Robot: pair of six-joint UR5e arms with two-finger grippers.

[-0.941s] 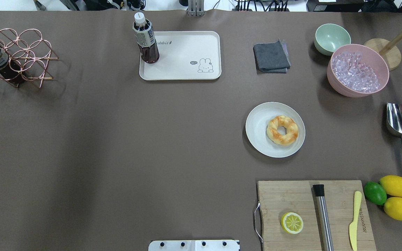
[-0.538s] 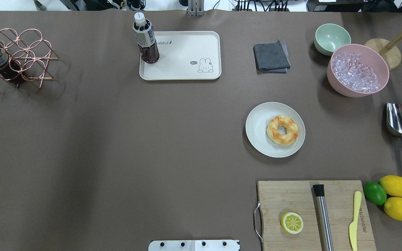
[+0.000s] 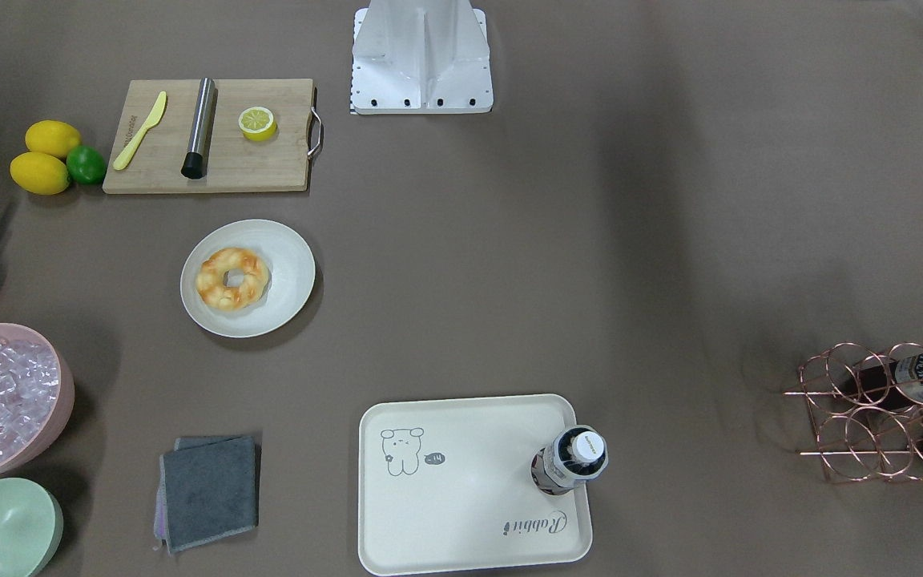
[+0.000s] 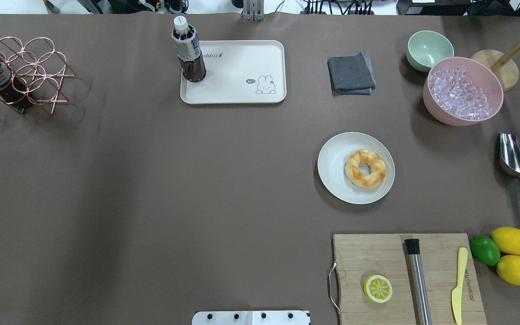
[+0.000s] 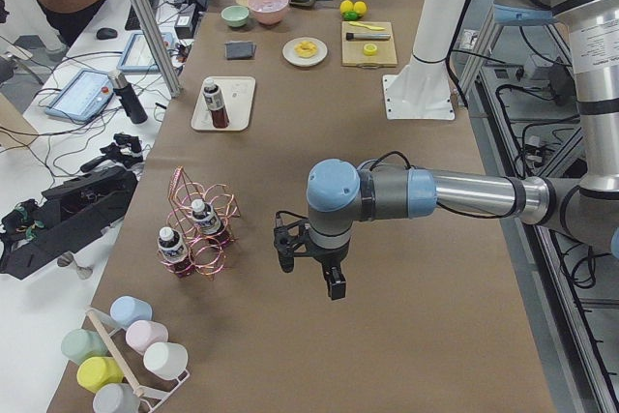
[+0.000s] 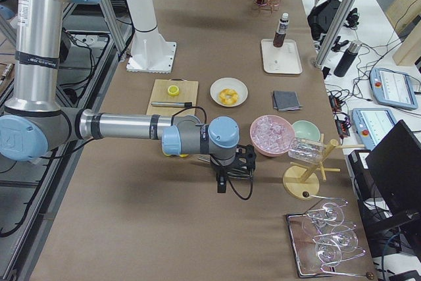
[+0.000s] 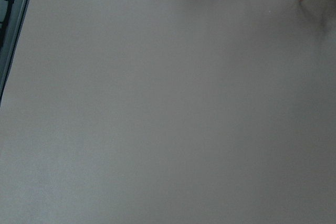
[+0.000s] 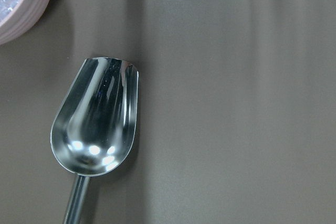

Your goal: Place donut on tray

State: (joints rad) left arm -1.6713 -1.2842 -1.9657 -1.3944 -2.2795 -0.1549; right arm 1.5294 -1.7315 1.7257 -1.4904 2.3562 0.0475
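A golden-orange, ring-shaped donut with pale cream patches and a lumpy twisted surface lies flat on a round off-white plate, a little toward the robot's right of the plate's middle, small centre hole facing up. Well apart from it, at the brown table's far edge, sits a cream-white rounded-rectangle tray with a raised rim, a line-drawn rabbit and "Rabbit" script. A dark drink bottle stands upright at the middle of the tray's left side; the rest is bare.

Matt smooth tray, polished metal scoop, wooden cutting board.
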